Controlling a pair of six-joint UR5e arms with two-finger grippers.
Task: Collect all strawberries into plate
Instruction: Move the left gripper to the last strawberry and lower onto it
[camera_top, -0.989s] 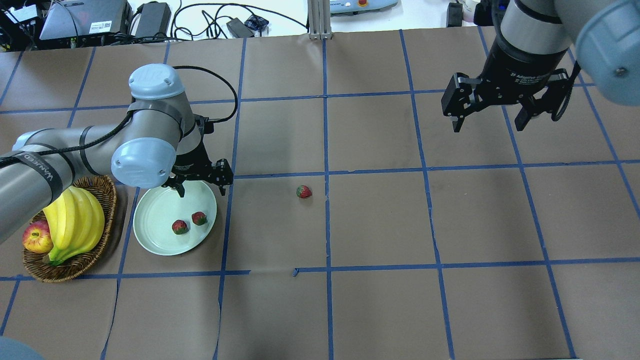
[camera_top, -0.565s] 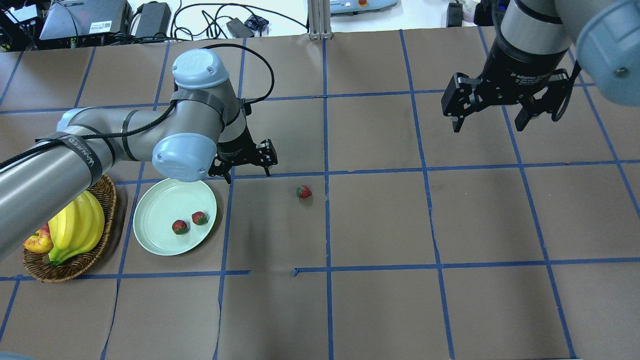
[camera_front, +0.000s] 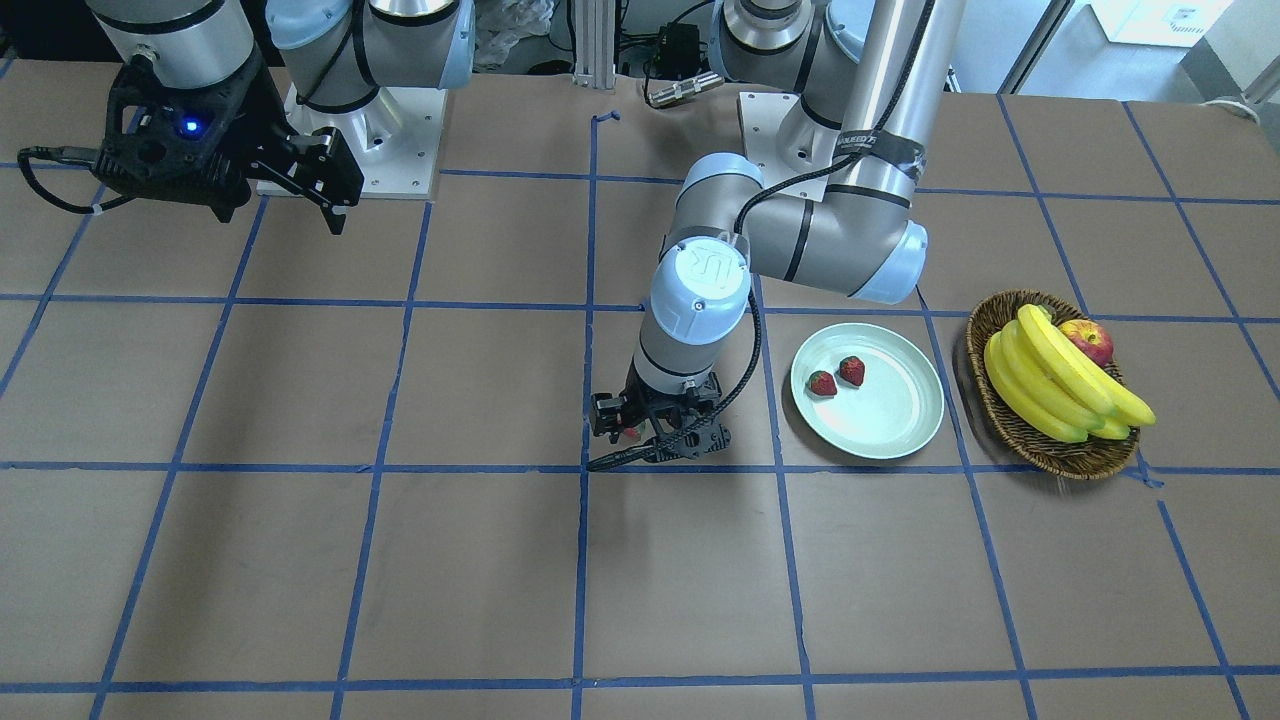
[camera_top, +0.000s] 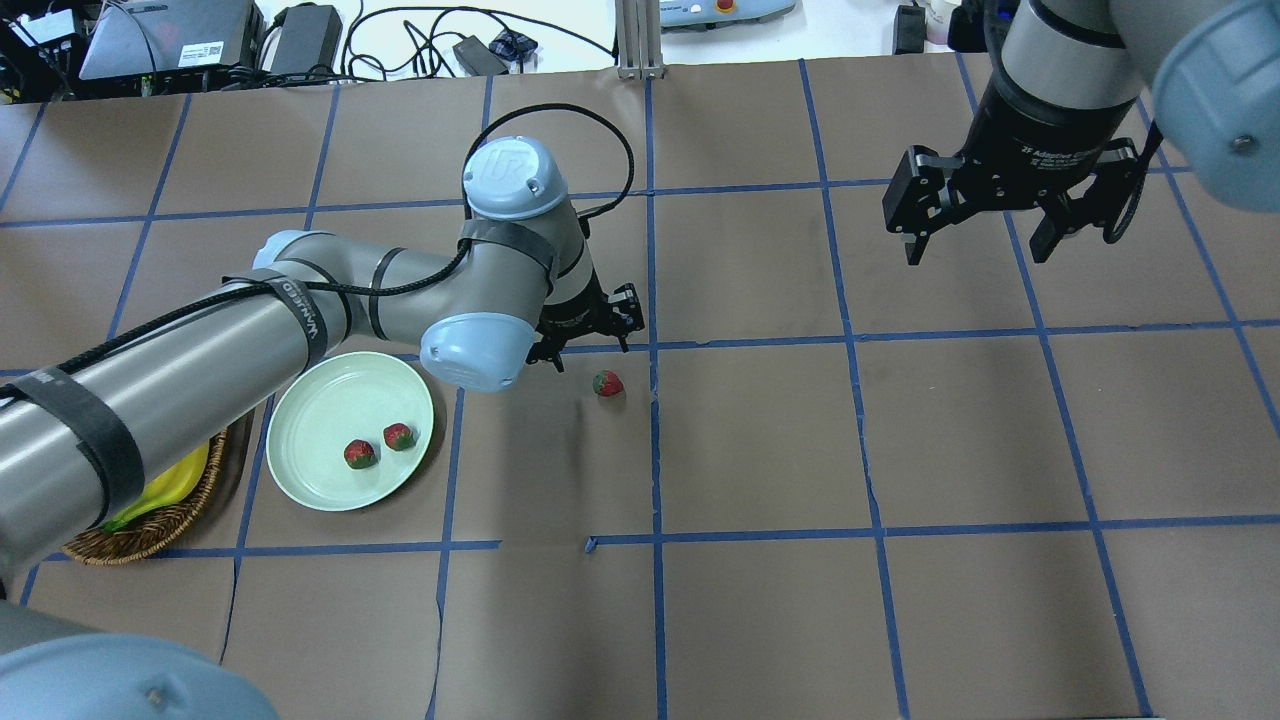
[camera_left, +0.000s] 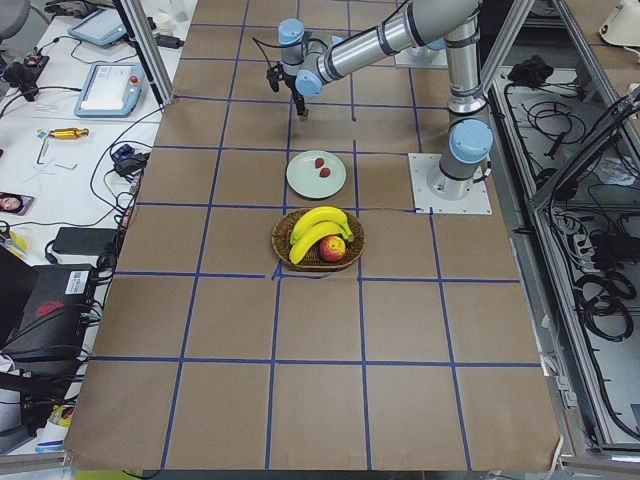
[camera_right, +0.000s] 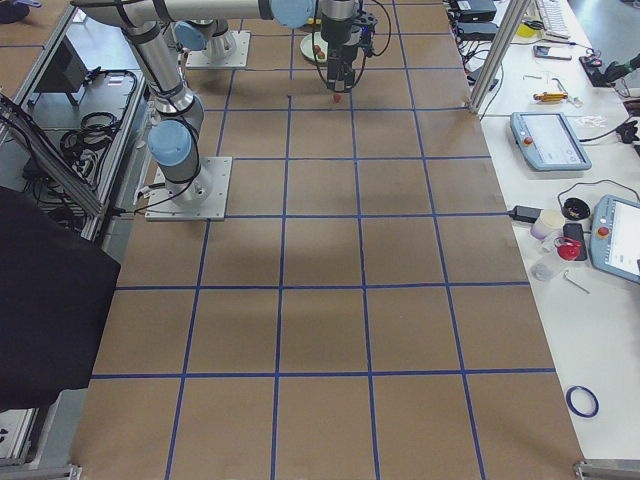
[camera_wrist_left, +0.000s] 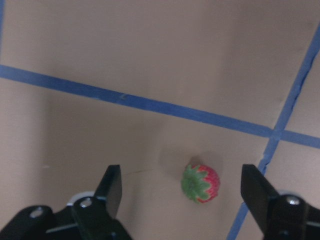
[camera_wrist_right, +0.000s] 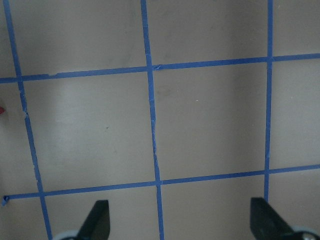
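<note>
Hovering with jaws spread wide, the left gripper (camera_wrist_left: 182, 176) frames the loose strawberry (camera_wrist_left: 200, 183), which lies on the brown paper (camera_wrist_left: 150, 45) below and between its fingers. Well aside, the plate (camera_top: 320, 400) holds the other two strawberries (camera_top: 360, 454). Far off, the right gripper (camera_top: 975, 250) hangs open.

Three strawberries (camera_top: 607, 383) (camera_top: 359, 454) (camera_top: 398, 436), one plate (camera_top: 310, 420); one basket (camera_front: 1010, 425), one banana bunch (camera_front: 1040, 385), one apple (camera_front: 1088, 340)

A strawberry (camera_right: 337, 98) is seen near the surface's (camera_right: 320, 300) middle, just beneath the left end effector (camera_right: 338, 84), which is pointed downward.
</note>
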